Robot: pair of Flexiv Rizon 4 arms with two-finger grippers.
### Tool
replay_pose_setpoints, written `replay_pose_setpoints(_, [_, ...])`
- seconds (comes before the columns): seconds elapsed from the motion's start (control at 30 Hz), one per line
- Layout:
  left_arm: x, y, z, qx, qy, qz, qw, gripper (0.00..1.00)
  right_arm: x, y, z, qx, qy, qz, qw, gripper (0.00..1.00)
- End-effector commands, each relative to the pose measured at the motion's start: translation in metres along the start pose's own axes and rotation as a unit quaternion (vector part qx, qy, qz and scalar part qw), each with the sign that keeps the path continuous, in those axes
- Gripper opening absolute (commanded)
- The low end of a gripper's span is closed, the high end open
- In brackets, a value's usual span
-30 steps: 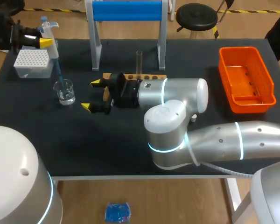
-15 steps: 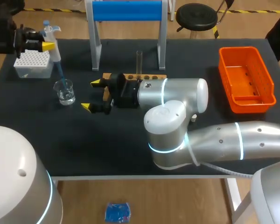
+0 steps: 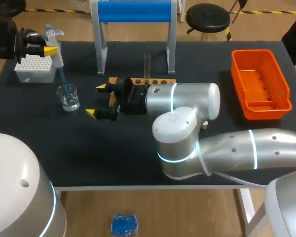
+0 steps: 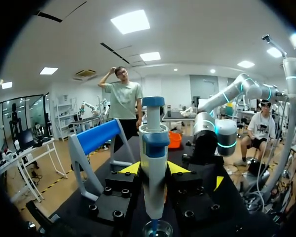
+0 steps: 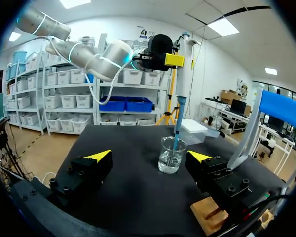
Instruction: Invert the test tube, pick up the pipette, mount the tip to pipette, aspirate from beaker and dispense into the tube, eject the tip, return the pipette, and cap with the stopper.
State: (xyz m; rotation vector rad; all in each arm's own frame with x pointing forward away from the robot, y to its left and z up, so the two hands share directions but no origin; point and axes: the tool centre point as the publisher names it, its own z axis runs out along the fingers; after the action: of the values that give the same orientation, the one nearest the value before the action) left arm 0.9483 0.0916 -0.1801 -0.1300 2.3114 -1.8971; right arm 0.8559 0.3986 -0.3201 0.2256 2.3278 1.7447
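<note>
An orange slatted basket (image 3: 266, 112) sits near the right edge of the black table (image 3: 89, 158).

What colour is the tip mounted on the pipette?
Blue tip, best seen in the right wrist view, dipping into the beaker.

Black table (image 3: 64, 148), beaker (image 3: 68, 97), tip box (image 3: 34, 68), wooden rack (image 3: 160, 80), orange basket (image 3: 259, 84)

Illumination is bright and even, supplied by ceiling panels (image 4: 130, 21) high above my left jaws. The pipette (image 4: 153, 148) clamped between those jaws is lit evenly, without glare. The dark table (image 3: 49, 148) reflects little, and shadows under my right arm (image 3: 187, 106) are soft and faint. White highlights sit on that arm's casing. The beaker (image 5: 170, 155), ahead of my parted right jaws, carries small glints.
</note>
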Motion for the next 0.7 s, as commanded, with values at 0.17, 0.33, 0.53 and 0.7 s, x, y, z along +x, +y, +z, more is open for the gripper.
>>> replay_pose_setpoints(0.17, [-0.0006,0.0033,0.0015,0.002,0.000,-0.002,1.000,0.00,0.0000,-0.0007,-0.0005,-0.001,0.000,0.000,1.000,1.00])
replay_pose_setpoints(0.33, [0.0002,0.0067,0.0024,0.002,-0.001,-0.006,1.000,0.00,0.0000,-0.0007,-0.0005,-0.001,0.000,0.000,1.000,1.00])
replay_pose_setpoints(0.53, [0.0007,0.0090,0.0030,-0.001,-0.001,-0.010,1.000,0.00,0.0000,-0.0007,-0.0005,-0.001,0.000,0.000,1.000,1.00])
replay_pose_setpoints(0.7, [0.0009,0.0098,0.0038,-0.002,-0.001,-0.011,1.000,0.00,0.0000,-0.0007,-0.0005,-0.001,0.000,0.000,1.000,1.00])
